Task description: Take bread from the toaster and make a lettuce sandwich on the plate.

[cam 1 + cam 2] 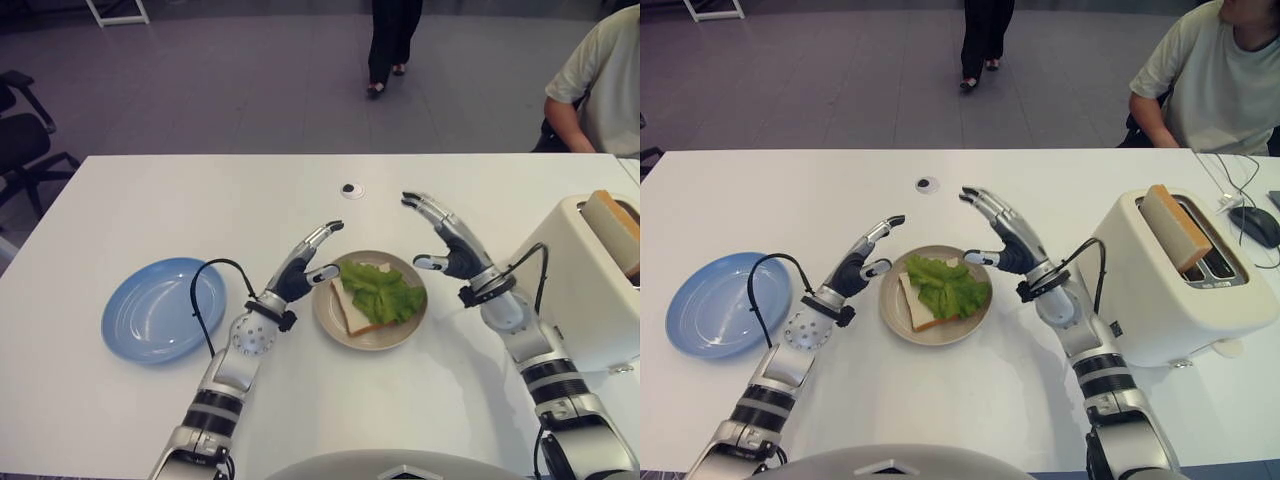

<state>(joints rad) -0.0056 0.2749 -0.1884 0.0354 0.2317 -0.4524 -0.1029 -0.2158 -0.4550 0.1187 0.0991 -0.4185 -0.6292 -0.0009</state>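
A tan plate (pixel 940 338) on the white desk (pixel 940 400) holds bread (pixel 912 305) topped with lettuce (pixel 950 285). Just left of the plate is the left hand (pixel 862 262), fingers spread, empty. Just right is the right hand (pixel 1005 240), also spread and empty. Farther right stands a toaster (pixel 1160 290) with a slice (pixel 1175 228) sticking up. Well left lies a blue plate (pixel 725 305).

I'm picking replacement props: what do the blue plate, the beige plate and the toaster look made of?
Blue plate: glossy, soft highlights; plastic or glazed ceramic.
Beige plate: duller sheen; perhaps melamine or stoneware.
Toaster: smooth cream casing, rounded corners; probably moulded plastic.
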